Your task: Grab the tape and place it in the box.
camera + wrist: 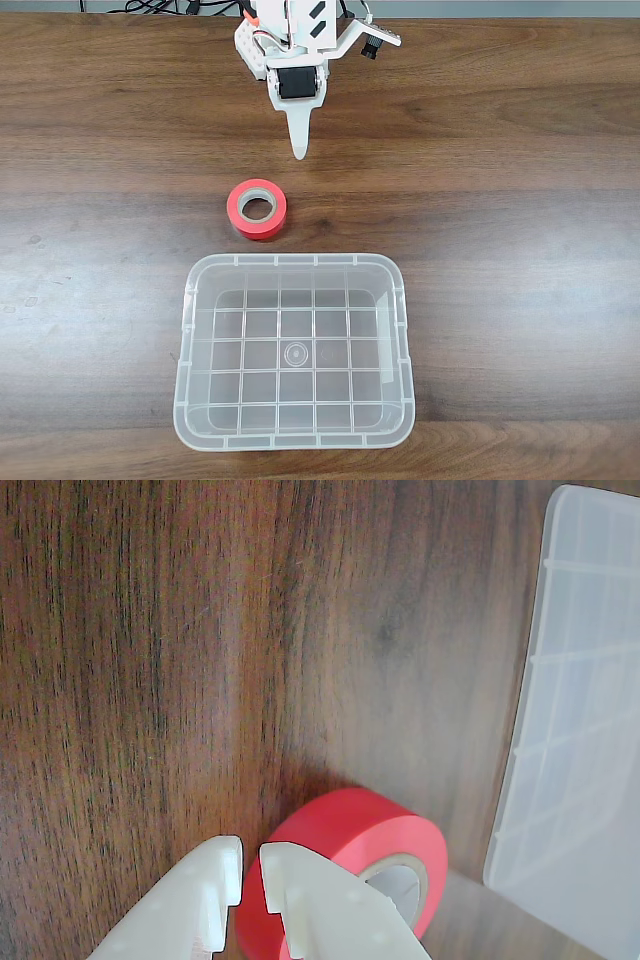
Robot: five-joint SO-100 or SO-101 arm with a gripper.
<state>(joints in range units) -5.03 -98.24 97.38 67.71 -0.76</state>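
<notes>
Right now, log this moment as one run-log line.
phase: approach | fingers: shut, empty | tape: flat on table, between arm and box, untouched | box: empty

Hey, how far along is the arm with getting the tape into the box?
Nothing is done yet: the small red-orange tape roll lies flat on the wooden table, outside the clear plastic box, which holds nothing. The white hand is apart from the roll with its fingers nearly together. Reaching, grasping, lifting and dropping it in all remain.

table (520, 150): dark wood grain | cables (160, 6): black, far edge | light: even
</notes>
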